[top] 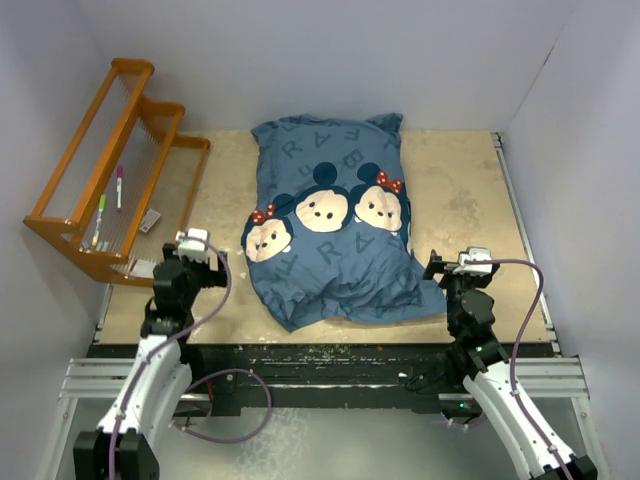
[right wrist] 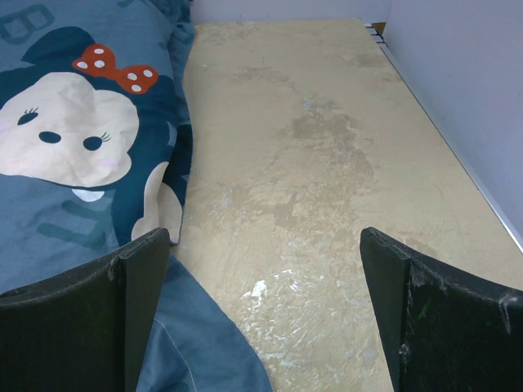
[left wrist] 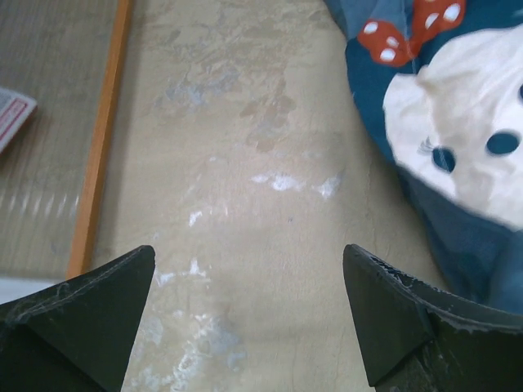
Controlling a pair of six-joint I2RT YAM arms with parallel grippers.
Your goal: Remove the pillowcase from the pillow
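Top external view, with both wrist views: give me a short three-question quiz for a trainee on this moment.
1. True or false: part of the pillow shows outside the slate-blue fabric pillowcase printed with cartoon mouse faces.
2. The left gripper is: A) open above the bare beige tabletop; B) shut on the pillowcase; C) shut on a marker.
3. Fill in: ___ of the three mouse faces wear a red bow.
Key: 1 false, no pillow surface is visible; 2 A; 3 two.
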